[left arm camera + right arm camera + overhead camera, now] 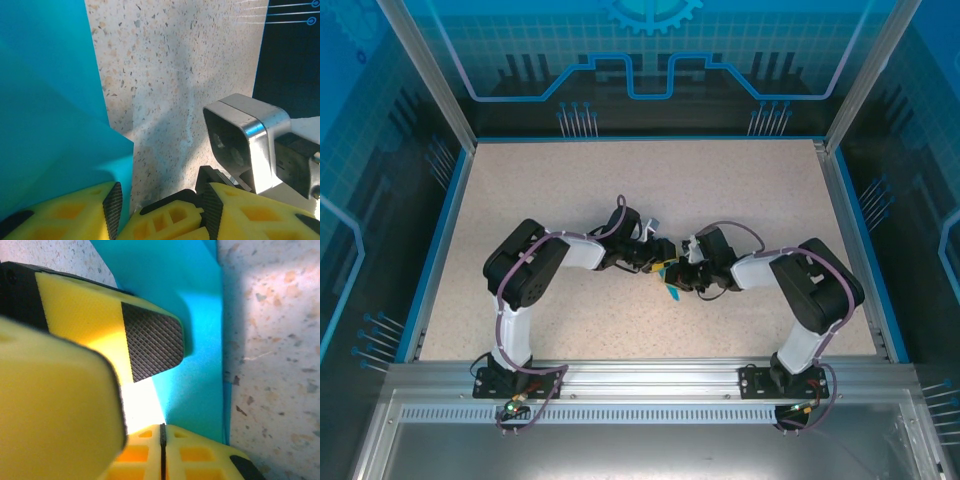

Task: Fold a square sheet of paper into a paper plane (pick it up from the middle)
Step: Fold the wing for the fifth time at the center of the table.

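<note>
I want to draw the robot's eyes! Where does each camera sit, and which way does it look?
Top external: above, behind the bases, looking down at the table; both arms show.
Left wrist: on the left arm, facing the paper; its yellow fingers show.
Right wrist: on the right arm, facing the paper; the shut right pincer shows.
Shared: the paper.

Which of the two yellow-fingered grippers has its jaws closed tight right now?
The right gripper: its yellow fingers meet beside the thin teal-blue paper, while the left gripper has a wide gap.
</note>
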### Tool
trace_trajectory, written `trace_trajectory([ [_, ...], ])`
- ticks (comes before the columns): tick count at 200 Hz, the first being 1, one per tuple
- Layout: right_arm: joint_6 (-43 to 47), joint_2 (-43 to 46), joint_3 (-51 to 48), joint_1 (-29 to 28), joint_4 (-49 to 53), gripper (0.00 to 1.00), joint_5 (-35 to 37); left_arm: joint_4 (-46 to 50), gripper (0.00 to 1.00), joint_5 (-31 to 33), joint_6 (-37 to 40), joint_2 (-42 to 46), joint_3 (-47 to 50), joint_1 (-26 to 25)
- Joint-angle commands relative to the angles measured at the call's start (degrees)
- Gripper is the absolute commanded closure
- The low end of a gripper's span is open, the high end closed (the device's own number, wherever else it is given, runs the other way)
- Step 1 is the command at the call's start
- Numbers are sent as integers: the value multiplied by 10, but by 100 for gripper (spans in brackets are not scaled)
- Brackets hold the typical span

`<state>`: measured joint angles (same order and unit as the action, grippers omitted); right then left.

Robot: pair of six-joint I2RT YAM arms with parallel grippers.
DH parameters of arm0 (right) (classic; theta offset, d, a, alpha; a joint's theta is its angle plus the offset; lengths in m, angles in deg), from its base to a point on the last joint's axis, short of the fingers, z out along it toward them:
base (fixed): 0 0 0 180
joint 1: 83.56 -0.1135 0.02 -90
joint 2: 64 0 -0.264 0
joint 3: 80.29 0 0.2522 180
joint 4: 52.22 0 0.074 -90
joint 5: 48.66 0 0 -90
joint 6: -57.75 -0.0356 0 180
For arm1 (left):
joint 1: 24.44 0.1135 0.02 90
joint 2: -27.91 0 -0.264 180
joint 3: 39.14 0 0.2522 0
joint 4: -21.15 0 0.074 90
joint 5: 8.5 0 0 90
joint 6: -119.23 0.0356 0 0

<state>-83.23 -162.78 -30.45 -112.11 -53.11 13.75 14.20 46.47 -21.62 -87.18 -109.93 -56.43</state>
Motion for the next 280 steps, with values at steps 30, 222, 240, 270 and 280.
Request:
trace_trajectory([
  [30,24,-7,-43,14,79,95,34,24,45,4,24,17,-12,16],
  [222,17,-25,-30,15,87,96,29,-23,55,26,52,17,15,28],
  [240,16,-24,-35,15,84,96,29,-22,55,33,57,2,8,40],
  [270,24,-26,-41,15,90,97,25,-4,55,38,57,-9,-9,61],
  [280,28,-26,-41,15,96,97,27,12,55,46,59,-7,-11,67],
])
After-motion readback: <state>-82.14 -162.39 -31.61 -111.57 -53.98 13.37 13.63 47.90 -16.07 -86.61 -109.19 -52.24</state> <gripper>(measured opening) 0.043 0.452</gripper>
